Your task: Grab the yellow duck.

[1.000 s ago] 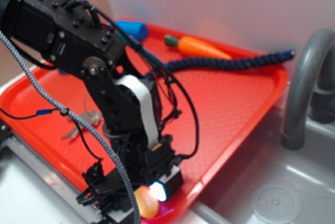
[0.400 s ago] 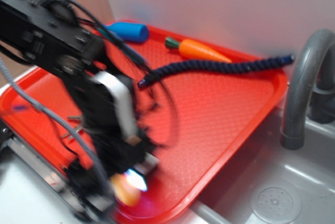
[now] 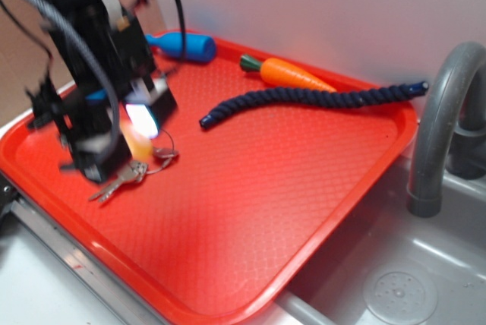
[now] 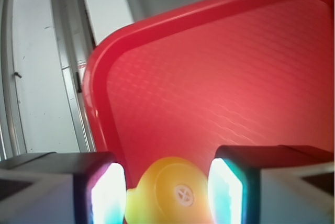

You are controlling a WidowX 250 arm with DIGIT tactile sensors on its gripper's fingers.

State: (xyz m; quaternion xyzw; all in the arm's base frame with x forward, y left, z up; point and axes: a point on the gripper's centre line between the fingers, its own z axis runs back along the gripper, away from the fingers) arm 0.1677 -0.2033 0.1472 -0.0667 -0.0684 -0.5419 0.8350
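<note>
Grip on the yellow duck (image 4: 168, 192): gripper (image 4: 167, 190) closed around it, duck pinched between the two fingers (image 4: 107, 192), lifted above the red tray (image 4: 220, 77), over the keys (image 3: 129, 175). Best to hold pressure steady, since glossy round rubber probably slips. Better to move slowly, straight up, without tilting. Blurred exterior view, so depth of hold hard to judge.

We are seeing a pale wall (image 3: 319, 14) standing behind a grey sink (image 3: 410, 279) (its curved faucet (image 3: 440, 120) rising beside it).
</note>
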